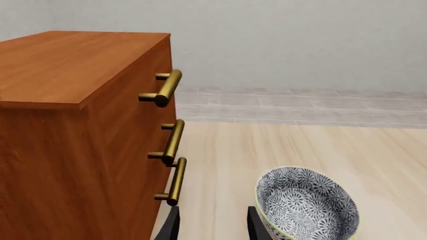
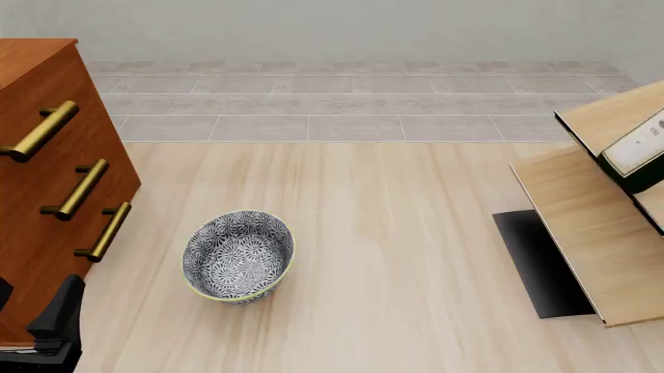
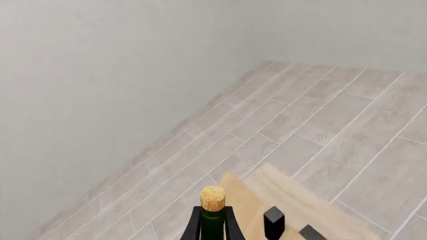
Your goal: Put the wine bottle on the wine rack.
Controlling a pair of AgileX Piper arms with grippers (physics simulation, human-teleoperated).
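I have the bottle (image 2: 635,151) down in the rack (image 2: 592,225). My right gripper (image 3: 235,225) is around its neck; grip unclear. Next I let go.

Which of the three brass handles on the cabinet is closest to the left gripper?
The lowest handle on the cabinet, just above the left gripper. The middle handle and top handle sit higher and farther away.

bottle (image 3: 213,220): 1 | rack (image 2: 596,233): 1 | bowl (image 2: 239,256): 1 | cabinet (image 2: 42,186): 1 | handles (image 2: 81,189): 3
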